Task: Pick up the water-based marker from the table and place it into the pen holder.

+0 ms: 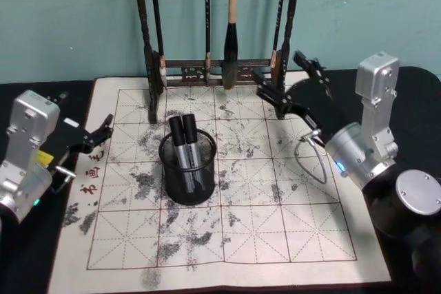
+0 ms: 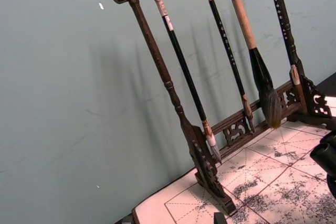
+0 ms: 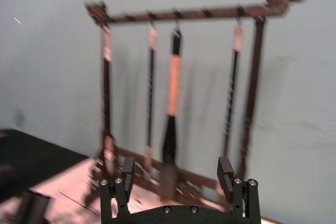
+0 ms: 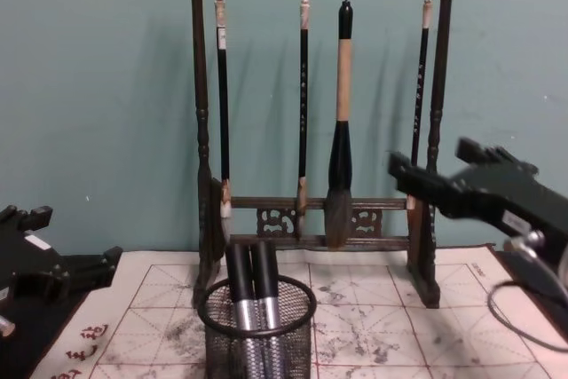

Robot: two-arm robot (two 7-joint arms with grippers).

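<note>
Two markers [image 1: 185, 144] in pen holder [image 1: 187, 185], right hand [image 1: 292, 86] spread, empty, left hand [image 1: 96, 135] spread

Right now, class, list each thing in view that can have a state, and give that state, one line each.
Pen holder: upright on the mat, holding two markers.
Markers: standing side by side in the holder, black caps up.
Brush rack: upright at the mat's far edge, four brushes hanging.
Left gripper: jaws open, empty, over the mat's left edge.
Right gripper: jaws open, empty, raised near the rack's right post.
</note>
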